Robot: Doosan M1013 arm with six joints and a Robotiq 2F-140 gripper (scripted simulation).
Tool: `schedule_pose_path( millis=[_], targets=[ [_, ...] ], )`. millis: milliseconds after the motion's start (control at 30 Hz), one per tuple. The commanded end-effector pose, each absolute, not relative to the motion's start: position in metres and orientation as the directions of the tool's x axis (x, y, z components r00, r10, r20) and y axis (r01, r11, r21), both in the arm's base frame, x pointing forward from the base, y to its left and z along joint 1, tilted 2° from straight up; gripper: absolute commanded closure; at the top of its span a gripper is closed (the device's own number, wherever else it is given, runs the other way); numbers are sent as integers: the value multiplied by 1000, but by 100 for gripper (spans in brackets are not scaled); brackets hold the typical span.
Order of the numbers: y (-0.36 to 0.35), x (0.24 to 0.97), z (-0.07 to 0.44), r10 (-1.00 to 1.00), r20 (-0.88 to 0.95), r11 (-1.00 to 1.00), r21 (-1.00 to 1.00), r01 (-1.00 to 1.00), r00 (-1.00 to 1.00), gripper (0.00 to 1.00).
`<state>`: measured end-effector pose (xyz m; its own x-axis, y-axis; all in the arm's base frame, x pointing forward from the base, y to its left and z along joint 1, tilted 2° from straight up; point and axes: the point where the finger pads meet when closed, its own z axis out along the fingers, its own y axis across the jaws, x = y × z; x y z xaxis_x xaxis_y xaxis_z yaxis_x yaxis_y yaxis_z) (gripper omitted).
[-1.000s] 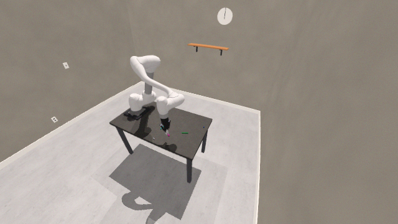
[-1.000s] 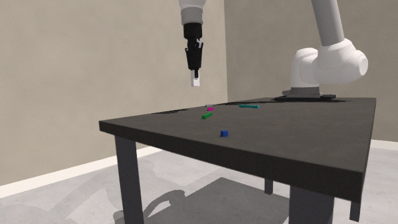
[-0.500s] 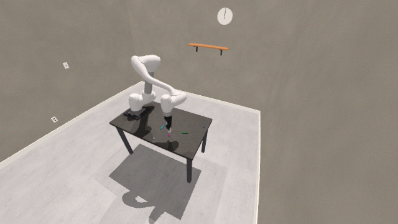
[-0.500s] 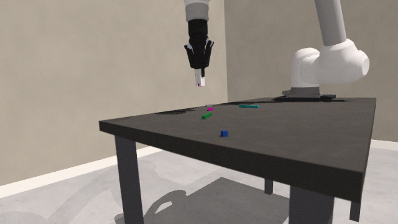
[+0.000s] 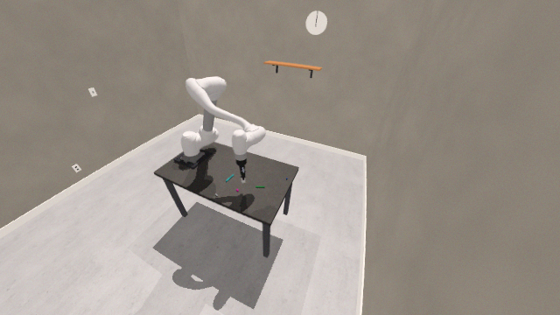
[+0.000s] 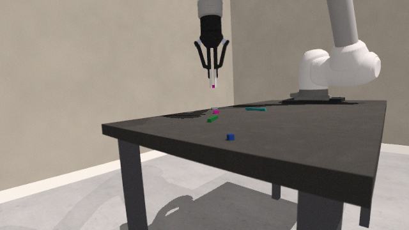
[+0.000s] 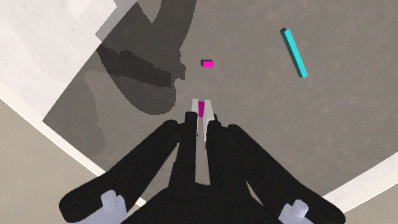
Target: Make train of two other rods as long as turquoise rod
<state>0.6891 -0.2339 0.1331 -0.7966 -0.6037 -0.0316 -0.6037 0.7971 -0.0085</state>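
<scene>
My gripper is clamped on a magenta rod, raised above the dark table. Green rod lies well apart from turquoise rod; second magenta rod between grey rod and green. Blue rod sits near a table edge (open room between it and green).

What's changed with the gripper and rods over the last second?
The gripper has turned and moved right in the exterior view. It still holds a magenta rod. The turquoise, green, blue, grey and other magenta rods stayed put.
</scene>
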Motion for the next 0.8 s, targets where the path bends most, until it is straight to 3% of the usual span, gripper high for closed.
schedule_pose_path(
  millis=[0, 200, 767],
  targets=[
    [-222, 693, 134, -728, -37, 685, -11, -728, -685, 88],
    [-207, 698, 134, -845, -34, 534, -17, -845, -533, 88],
    [-206, 698, 134, -850, -34, 526, -18, -850, -525, 88]
  ],
)
